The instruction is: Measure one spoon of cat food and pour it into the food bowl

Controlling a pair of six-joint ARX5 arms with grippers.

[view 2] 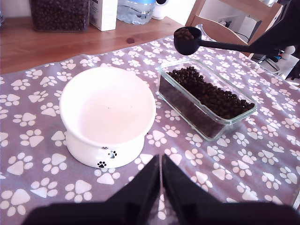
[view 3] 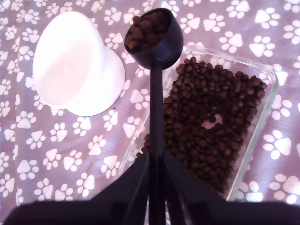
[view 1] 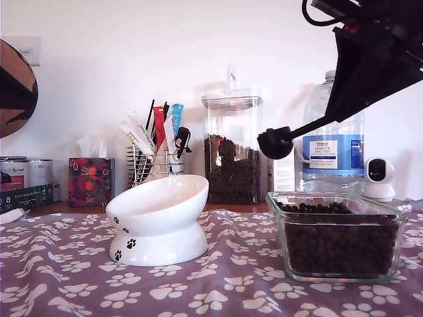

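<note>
Black spoon (view 3: pixel 157 93) of cat food (view 3: pixel 146 30) clamped in my second gripper (view 3: pixel 157 164) fingers; first gripper's (view 2: pixel 161 180) closed, empty.

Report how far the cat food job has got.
Scooping looks done: the spoon is full of cat food. In hand: my second gripper holds it above the glass dish. Left: pouring, since the food bowl is empty.
</note>
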